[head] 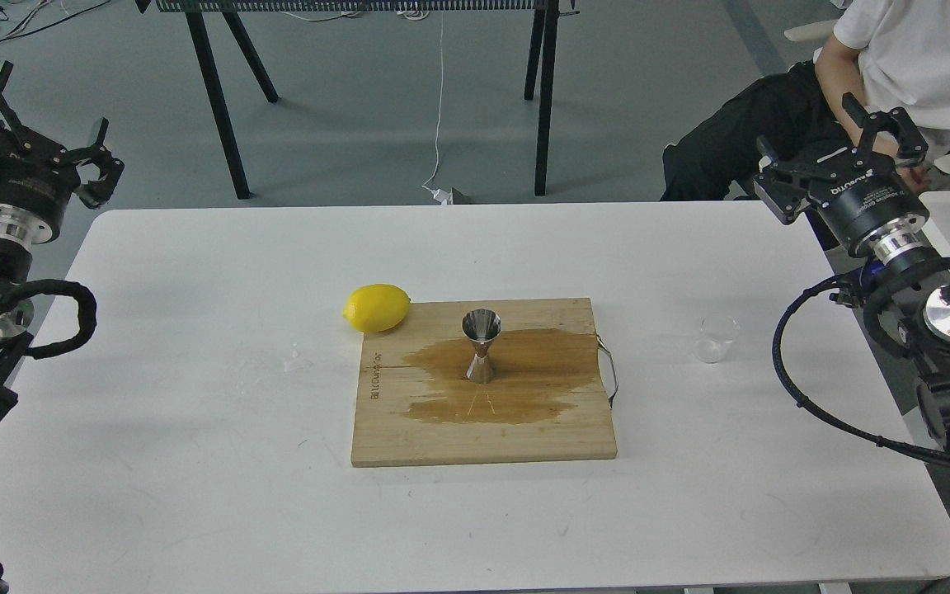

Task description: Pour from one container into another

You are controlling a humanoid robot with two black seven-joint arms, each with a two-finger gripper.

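The small clear cup [714, 338] stands upright on the white table [195, 462], right of the wooden board [483, 437]. The steel jigger [481, 346] stands upright at the board's middle, inside a dark wet stain. My right gripper [842, 136] is raised high at the table's far right corner, well above and behind the cup, open and holding nothing. My left gripper [34, 120] hangs off the table's far left corner, open and empty.
A yellow lemon [376, 308] lies by the board's far left corner. A metal handle [609, 375] sticks out of the board's right edge. A seated person [895, 74] is behind the right gripper. Black table legs [215, 99] stand on the floor beyond.
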